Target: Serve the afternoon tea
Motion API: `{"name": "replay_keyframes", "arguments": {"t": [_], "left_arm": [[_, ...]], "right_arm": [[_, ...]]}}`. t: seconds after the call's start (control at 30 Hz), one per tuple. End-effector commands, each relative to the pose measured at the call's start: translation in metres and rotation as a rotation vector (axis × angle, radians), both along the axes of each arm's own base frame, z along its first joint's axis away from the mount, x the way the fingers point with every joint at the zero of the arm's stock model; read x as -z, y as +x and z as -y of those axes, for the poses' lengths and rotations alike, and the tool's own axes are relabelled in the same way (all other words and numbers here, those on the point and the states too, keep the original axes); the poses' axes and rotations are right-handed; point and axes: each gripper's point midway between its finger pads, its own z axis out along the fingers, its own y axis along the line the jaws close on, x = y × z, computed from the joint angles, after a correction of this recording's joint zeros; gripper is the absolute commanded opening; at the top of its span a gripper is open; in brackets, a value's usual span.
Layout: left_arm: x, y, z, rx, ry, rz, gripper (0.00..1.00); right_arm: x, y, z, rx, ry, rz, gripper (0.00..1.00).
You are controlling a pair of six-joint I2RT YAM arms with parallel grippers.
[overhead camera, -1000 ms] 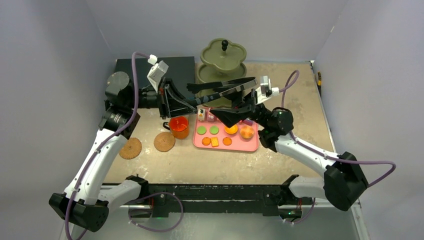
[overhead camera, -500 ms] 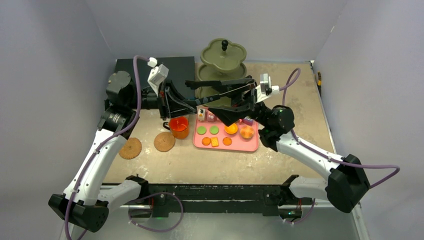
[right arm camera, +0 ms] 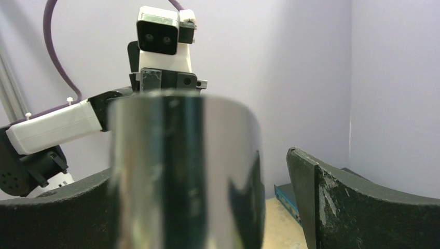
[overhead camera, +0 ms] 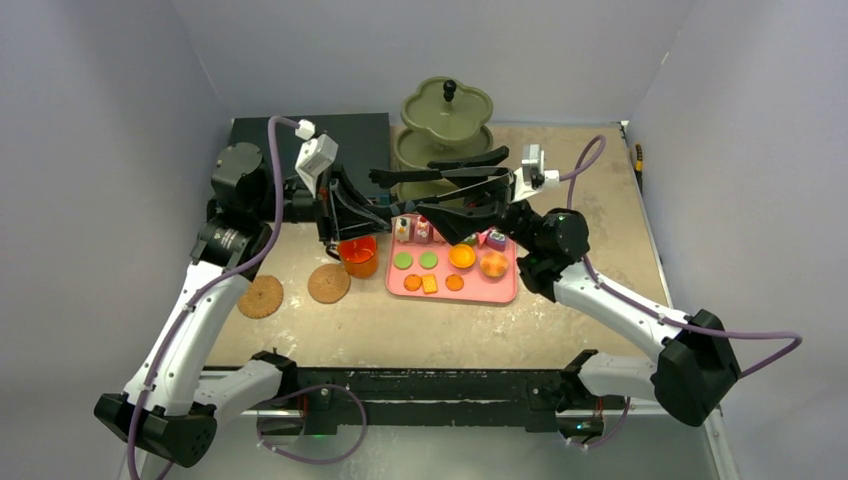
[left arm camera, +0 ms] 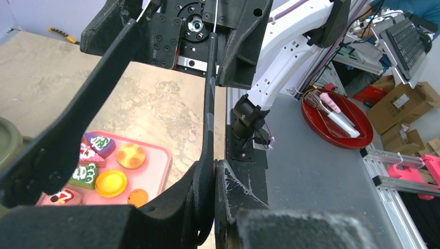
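Afternoon tea is not yet laid out. At the left of the counter (overhead camera: 380, 330), a cork coaster (overhead camera: 261, 296) and a second cork coaster (overhead camera: 328, 284) lie bare. The orange mug (overhead camera: 358, 256) stands just beside the second one, not on it.

Directly above the mug hangs the left claw (left arm camera: 212, 166), closed on a pair of black tongs.

To the right, the pink tray (overhead camera: 505, 290) carries the green biscuits (overhead camera: 403, 260), orange biscuits (overhead camera: 461, 257) and small cakes (overhead camera: 412, 230). None is on the olive-green stand (overhead camera: 447, 115) behind it.

The right claw (overhead camera: 428, 188) reaches leftward over the tray's far edge with its jaws spread wide. A shiny curved surface (right arm camera: 181, 171) stands between its fingers, with a gap on one side. It is the metal end of the tongs. No white mug is visible.

Hazards:
- The closed left claw holds the tongs into the right claw's open span, so closing the right claw would grip them.
- A descending left arm could tip the orange mug.
- A low retraction of the right arm could sweep the cakes or strike the stand.
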Motion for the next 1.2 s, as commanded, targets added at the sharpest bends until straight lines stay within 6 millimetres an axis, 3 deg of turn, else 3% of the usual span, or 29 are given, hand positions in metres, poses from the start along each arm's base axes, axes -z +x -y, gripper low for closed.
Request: {"name": "replay_keyframes", "arguments": {"t": [0.0, 0.3, 1.1, 1.17], "left_arm": [[-0.019, -0.011, -0.003, 0.015, -0.015, 0.111, 0.0], [-0.017, -0.008, -0.004, -0.006, -0.001, 0.135, 0.0], [-0.018, -0.009, -0.004, 0.001, 0.007, 0.123, 0.0], [-0.02, -0.007, -0.005, -0.013, 0.013, 0.137, 0.09]], "right_arm": [[-0.035, -0.01, 0.009, 0.021, 0.053, 0.091, 0.97], [-0.031, -0.02, 0.001, -0.082, 0.052, 0.073, 0.91], [-0.04, -0.032, 0.0, -0.13, 0.021, 0.096, 0.51], [-0.038, -0.03, 0.0, -0.125, 0.013, 0.085, 0.5]]}}
